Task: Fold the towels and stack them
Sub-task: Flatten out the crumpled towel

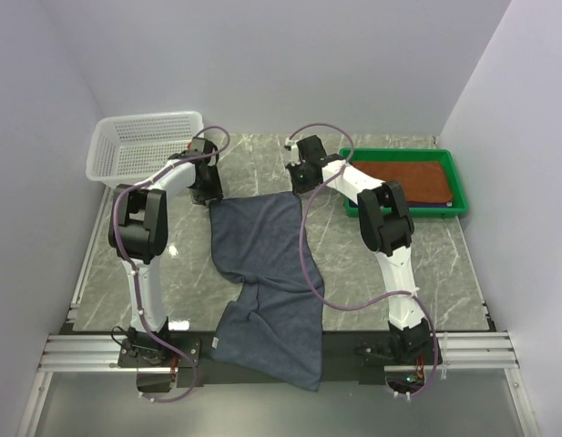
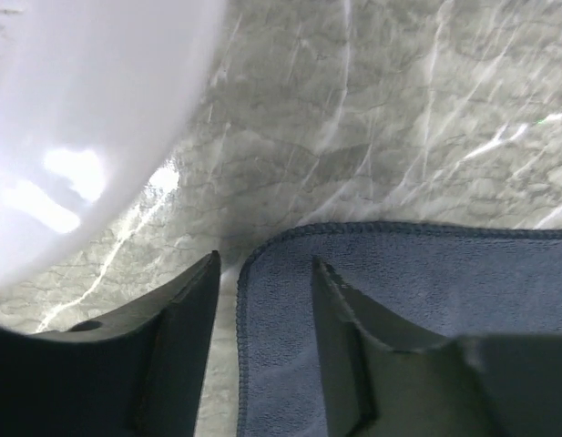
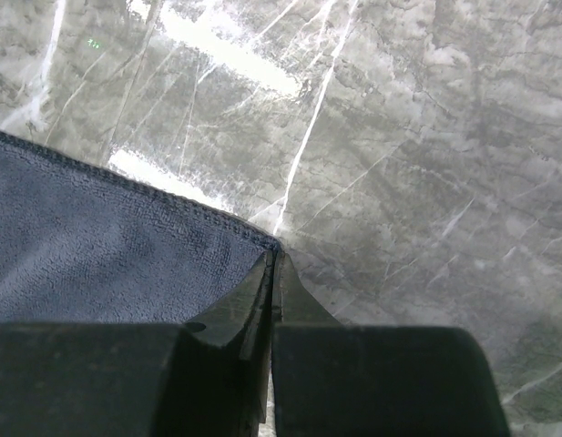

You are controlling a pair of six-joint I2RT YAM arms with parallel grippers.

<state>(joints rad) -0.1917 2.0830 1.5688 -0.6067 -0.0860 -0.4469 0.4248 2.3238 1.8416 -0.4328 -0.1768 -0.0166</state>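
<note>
**Both arms reach to the far corners of the grey-blue towel**

Both arms stretch forward from their bases at the near edge, elbows raised and wrists bent down toward the far edge of the grey-blue towel [image 1: 262,264]. The left tool [image 1: 208,187] sits at the towel's far left corner. The right tool [image 1: 297,175] sits at the far right corner.

In the left wrist view, the left tool's fingers [image 2: 185,355] stand partly apart. The towel's rounded corner and hem lie flat between them and are not pinched. In the right wrist view, the right tool is closed tight with no gap, and the towel's corner hem runs straight into its tips, so it appears to be nipping that corner.

The towel lies across the middle of the marbled surface [image 1: 426,264]. Its far half is spread fairly flat, it is creased at the waist, and its near end drapes over the surface's front edge between the two bases.

A white mesh basket [image 1: 135,155] stands just behind the left tool, and its wall fills the upper left of that wrist's view. A green tray [image 1: 408,211] lies to the right of the right arm with a rust-brown towel [image 1: 399,179] flat inside it. The right arm's purple cable [image 1: 305,246] droops along the grey-blue towel's right edge.
</note>
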